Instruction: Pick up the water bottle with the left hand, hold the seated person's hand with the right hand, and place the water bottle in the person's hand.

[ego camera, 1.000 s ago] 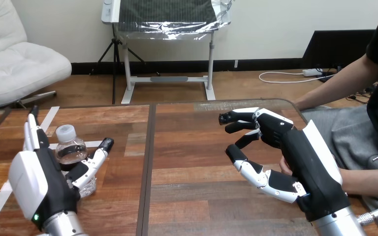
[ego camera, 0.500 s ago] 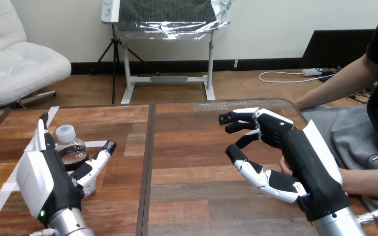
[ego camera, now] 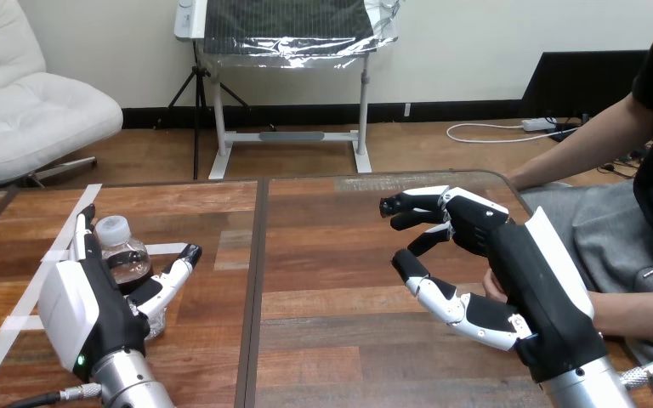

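Observation:
A small clear water bottle (ego camera: 124, 257) with a white cap stands on the left half of the wooden table (ego camera: 332, 255). My left hand (ego camera: 89, 308) is right in front of it, open. Its straight fingers (ego camera: 81, 240) rise along the bottle's left side and the thumb (ego camera: 173, 274) reaches out past its right side. My right hand (ego camera: 523, 272) hovers over the right half of the table. A bit of the person's hand (ego camera: 487, 287) shows just under its palm, and the person's forearm (ego camera: 638, 313) comes in from the right. My right hand is not holding that hand.
White tape strips (ego camera: 58, 255) mark the table's left part around the bottle. A dark seam (ego camera: 255, 280) splits the table down the middle. The person's other arm (ego camera: 578, 161) rests past the table's far right corner.
My left hand has slid right and closer to the bottle, so its fingers and thumb now flank it. My right hand and the person's hand have hardly moved.

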